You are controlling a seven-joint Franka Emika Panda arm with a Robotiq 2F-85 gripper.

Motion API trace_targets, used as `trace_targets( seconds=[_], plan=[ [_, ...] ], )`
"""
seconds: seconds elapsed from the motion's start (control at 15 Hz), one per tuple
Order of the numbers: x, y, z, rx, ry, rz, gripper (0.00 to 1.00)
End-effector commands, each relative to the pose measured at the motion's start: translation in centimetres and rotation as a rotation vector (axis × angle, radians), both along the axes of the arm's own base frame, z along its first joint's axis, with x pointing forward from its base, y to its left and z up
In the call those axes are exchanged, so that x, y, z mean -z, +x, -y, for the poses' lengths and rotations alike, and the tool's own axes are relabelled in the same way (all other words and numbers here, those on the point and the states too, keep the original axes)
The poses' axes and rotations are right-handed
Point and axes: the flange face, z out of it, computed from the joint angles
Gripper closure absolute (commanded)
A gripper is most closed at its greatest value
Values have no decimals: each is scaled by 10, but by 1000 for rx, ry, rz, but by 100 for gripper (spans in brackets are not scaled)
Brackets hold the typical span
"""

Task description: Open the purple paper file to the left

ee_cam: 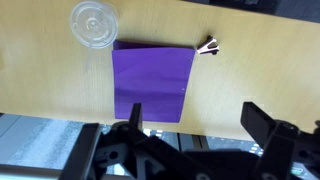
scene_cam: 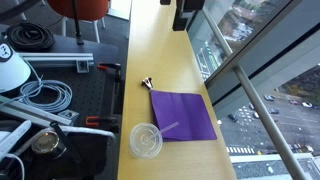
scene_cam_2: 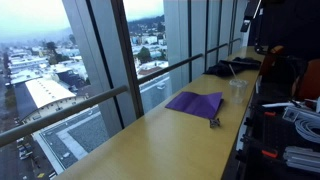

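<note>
The purple paper file point(scene_cam: 183, 113) lies flat and closed on the long wooden counter point(scene_cam: 165, 50). It also shows in an exterior view point(scene_cam_2: 195, 102) and in the wrist view point(ee_cam: 152, 80). My gripper point(ee_cam: 197, 118) is open and empty, high above the counter, with its fingers spread over the file's lower edge and the bare wood beside it. In an exterior view the gripper point(scene_cam: 186, 12) hangs high above the counter.
A clear round plastic cup stands next to one corner of the file, also seen in the wrist view point(ee_cam: 93, 21). A small binder clip point(scene_cam: 146, 84) lies by another corner. Glass windows point(scene_cam_2: 120, 60) run along the counter's edge. Cables and equipment point(scene_cam: 40, 95) fill the black table beside it.
</note>
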Motion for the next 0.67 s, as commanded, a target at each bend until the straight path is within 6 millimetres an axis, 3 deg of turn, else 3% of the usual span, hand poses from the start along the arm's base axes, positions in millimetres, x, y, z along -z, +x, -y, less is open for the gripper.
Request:
trace_targets(
  seconds=[0.0,0.33,0.6],
  plan=[
    [-2,0,0,0,0,1,0],
    [18,32,-9,-13,74,-9,0],
    [47,76,-9,-28,118,-9,0]
  ],
)
